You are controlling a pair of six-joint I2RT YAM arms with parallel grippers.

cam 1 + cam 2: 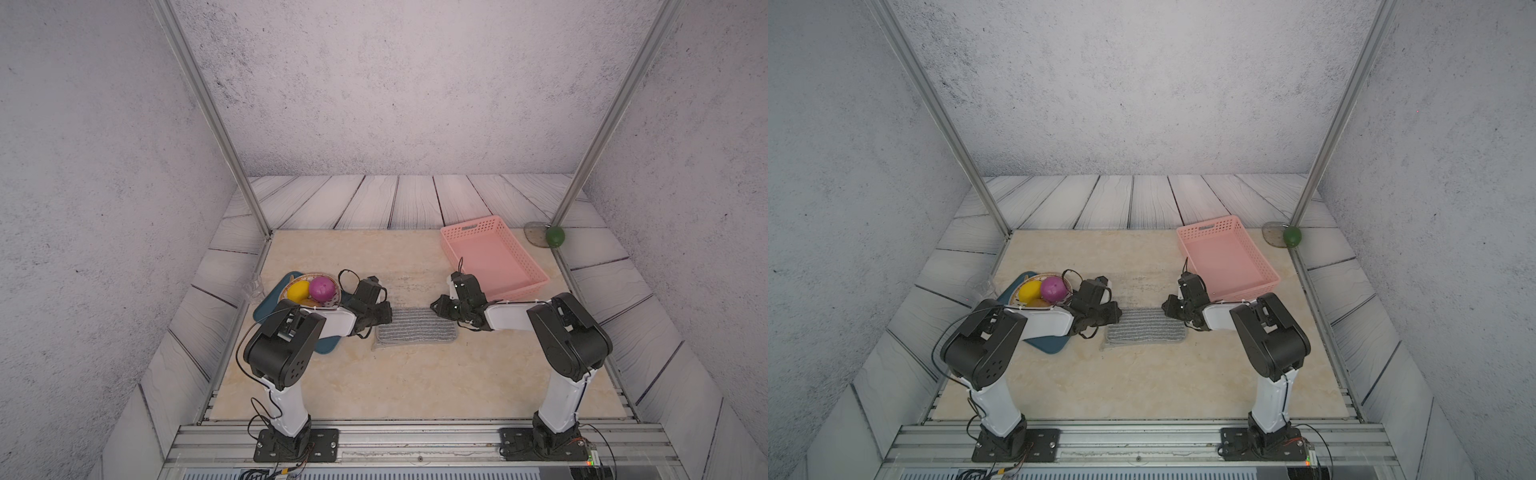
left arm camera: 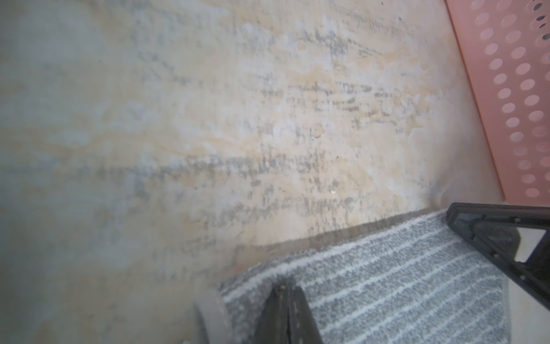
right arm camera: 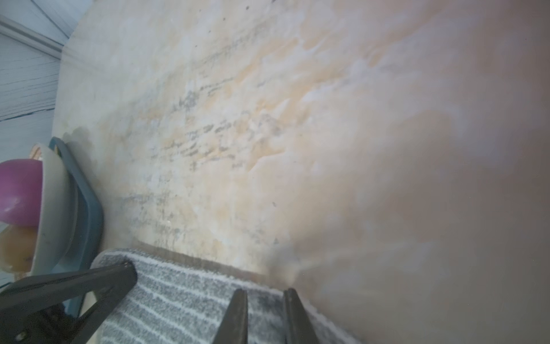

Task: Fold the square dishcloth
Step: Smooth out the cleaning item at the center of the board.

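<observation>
Worktop (image 1: 415, 386): half-folded square dishcloth (image 1: 415, 330) is pinched for a likely second fold; left hand (image 1: 384, 312) clamped tight at 10 o'clock, right hand (image 1: 436, 309) narrow at 2 o'clock; matched lift needed.

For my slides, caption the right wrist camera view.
The right gripper straddles an edge of the square dishcloth; the left gripper sits at a neighbouring corner.

You lose the near side of the bowl (image 1: 309, 273) and much of the teal mat (image 1: 262, 311) under the left arm (image 1: 332, 322); the dishcloth (image 2: 387, 283) runs off both wrist views' edges.
</observation>
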